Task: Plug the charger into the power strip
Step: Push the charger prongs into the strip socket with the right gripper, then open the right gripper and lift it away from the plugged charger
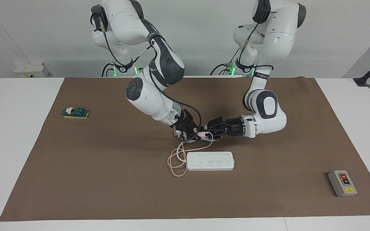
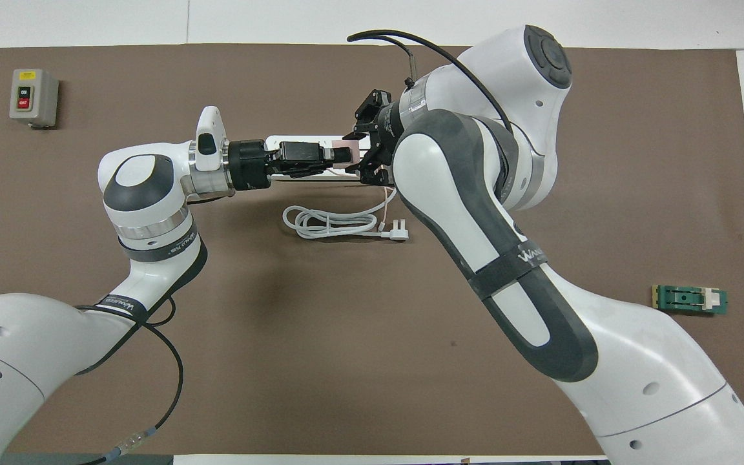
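The pale pink charger (image 1: 201, 134) (image 2: 345, 158) hangs in the air between my two grippers, which meet tip to tip. My left gripper (image 1: 206, 134) (image 2: 340, 156) is shut on it. My right gripper (image 1: 189, 134) (image 2: 364, 157) is right against the charger from the right arm's end. Both are over the edge of the white power strip (image 1: 210, 161) (image 2: 278, 139) that is nearer to the robots, and above it. The thin pink cable (image 1: 176, 165) (image 2: 388, 197) droops to the mat and loops beside the strip. In the overhead view the arms hide most of the strip.
The strip's thick white cord (image 2: 330, 223) lies coiled nearer to the robots, ending in a three-pin plug (image 2: 398, 232). A grey box with red and black buttons (image 1: 342, 183) (image 2: 33, 97) sits toward the left arm's end. A green block (image 1: 75, 113) (image 2: 690, 299) sits toward the right arm's end.
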Tool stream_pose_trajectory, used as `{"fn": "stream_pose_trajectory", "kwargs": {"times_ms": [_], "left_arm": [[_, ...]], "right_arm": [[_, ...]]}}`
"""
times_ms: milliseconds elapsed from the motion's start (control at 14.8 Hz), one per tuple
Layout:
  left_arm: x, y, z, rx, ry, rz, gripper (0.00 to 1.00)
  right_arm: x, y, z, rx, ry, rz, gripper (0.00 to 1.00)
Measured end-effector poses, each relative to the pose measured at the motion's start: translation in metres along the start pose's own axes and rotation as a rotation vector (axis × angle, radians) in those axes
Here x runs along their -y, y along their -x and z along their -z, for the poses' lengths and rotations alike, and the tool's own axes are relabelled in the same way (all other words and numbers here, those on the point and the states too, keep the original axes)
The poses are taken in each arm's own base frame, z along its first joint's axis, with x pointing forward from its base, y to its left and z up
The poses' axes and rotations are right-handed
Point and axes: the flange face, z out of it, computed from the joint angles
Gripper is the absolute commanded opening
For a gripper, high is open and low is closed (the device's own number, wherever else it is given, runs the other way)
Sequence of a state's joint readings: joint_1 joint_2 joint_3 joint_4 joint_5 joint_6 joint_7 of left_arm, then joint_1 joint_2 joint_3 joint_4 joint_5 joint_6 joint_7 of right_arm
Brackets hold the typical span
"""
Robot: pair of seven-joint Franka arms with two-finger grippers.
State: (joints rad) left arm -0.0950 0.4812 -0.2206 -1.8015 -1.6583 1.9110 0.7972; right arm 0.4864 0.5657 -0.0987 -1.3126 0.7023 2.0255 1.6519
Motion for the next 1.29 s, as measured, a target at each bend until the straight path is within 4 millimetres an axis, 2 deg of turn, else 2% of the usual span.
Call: {"fn": "stream_pose_trajectory", "kwargs": {"times_ms": [338,473,744,1014,1285], "left_arm": [[-0.006,-0.006,0.006,0.052,-0.062,-0.077,0.0],[-0.015,-0.012,0.01,0.096,-0.112,-0.134,0.0],[-0.033,-0.018,0.014,0.157,-0.188,-0.221,0.0],[-0.049,-0.017,0.02,0.242,-0.379,-0.31,0.0],[-0.061,-0.008,-0.002,0.388,-0.549,-0.41,0.0]], "right_arm": [[0.005,-0.008,0.008,-0.003,-0.014,-0.044,1.0],[0.011,-0.016,0.019,-0.006,-0.034,-0.055,1.0],[0.027,-0.048,0.068,-0.028,-0.103,-0.02,1.0],[0.025,-0.065,0.111,-0.102,-0.099,0.11,1.0],[0.021,-0.108,0.154,-0.164,-0.025,0.262,1.0]]}}
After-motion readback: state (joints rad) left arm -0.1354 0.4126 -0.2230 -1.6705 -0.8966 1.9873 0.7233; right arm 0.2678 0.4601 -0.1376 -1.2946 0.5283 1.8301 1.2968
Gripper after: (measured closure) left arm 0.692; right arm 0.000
